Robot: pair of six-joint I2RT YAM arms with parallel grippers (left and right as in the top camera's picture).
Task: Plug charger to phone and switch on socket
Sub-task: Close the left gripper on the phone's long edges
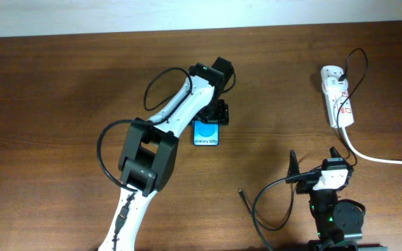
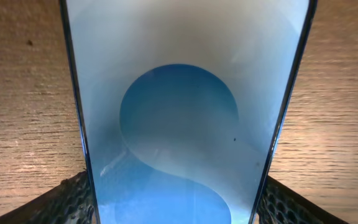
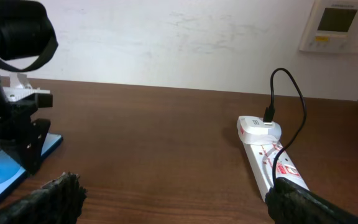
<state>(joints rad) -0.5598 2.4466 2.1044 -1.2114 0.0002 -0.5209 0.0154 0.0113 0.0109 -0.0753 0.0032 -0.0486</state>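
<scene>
The phone (image 1: 206, 133) lies on the table with its blue screen up, and it fills the left wrist view (image 2: 179, 106). My left gripper (image 1: 214, 117) sits at its far end, one finger against each long edge (image 2: 176, 208), shut on it. The white socket (image 1: 338, 97) lies at the far right (image 3: 267, 155). The charger's black plug (image 3: 269, 114) sits in a white adapter on the socket. Its thin cable loops upward (image 1: 359, 64), and the connector tip (image 1: 241, 192) lies on the table left of my right arm. My right gripper (image 1: 316, 159) is open and empty (image 3: 176, 199).
The socket's thick white cord (image 1: 382, 157) runs off to the right edge. Black cable loops hang beside the right arm base. A wall stands behind the table (image 3: 166, 37).
</scene>
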